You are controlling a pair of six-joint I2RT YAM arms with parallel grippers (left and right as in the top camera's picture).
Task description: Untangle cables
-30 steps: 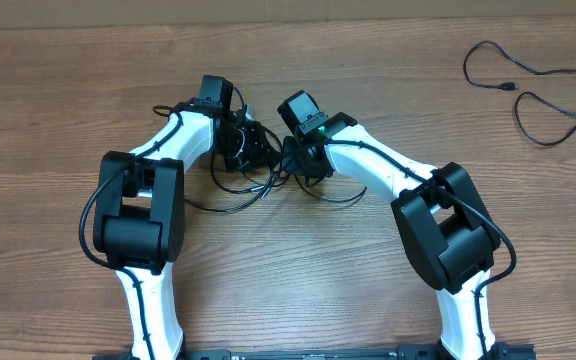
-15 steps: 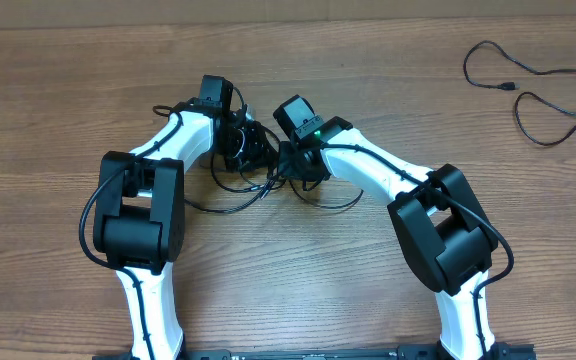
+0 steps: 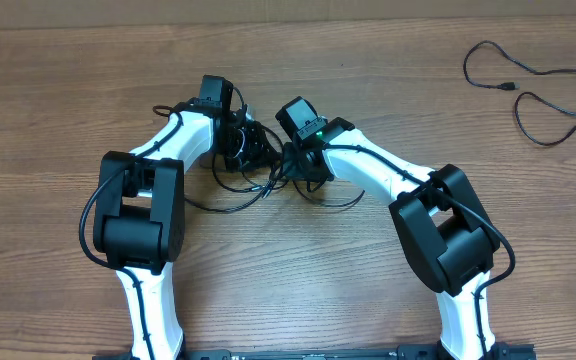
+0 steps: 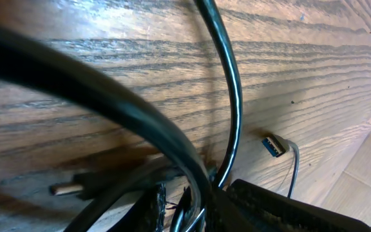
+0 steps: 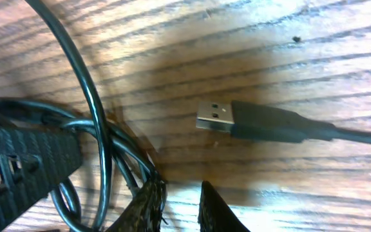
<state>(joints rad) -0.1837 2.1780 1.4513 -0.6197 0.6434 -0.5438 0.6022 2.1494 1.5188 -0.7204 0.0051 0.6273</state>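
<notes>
1. The right gripper, a black two-finger claw on a white arm, is sitting slightly further left than a second ago and is closing in on the left gripper. The left arm is not shifting at all.
2. The thin black flexible cables are lying in a knot on the brown wood-grain table, under and between the two claws, with loose loops spilling toward the robot's base. Those loops are looking the same as a second ago, so no strand is coming free yet.
3. In the right wrist view, the right gripper is standing only a narrow slit apart. Bare wood is showing between its tips and no cord is visible there. Looped strands are crowding just beside one fingertip, and a silver-tipped black USB plug is lying near but apart from the claw.
4. In the left wrist view, the left gripper is showing its tips almost together, with a glossy strand running right past them. Whether it is pinching that strand I cannot tell. A blue-cored USB plug and a black barrel plug are resting on the wood nearby.
5. A separate thin black cord is lying well apart at the far right corner, apparently already sorted.
6. The small shift is probably a repositioning for a grip rather than a pull, and the main knot is awaiting separation.
</notes>
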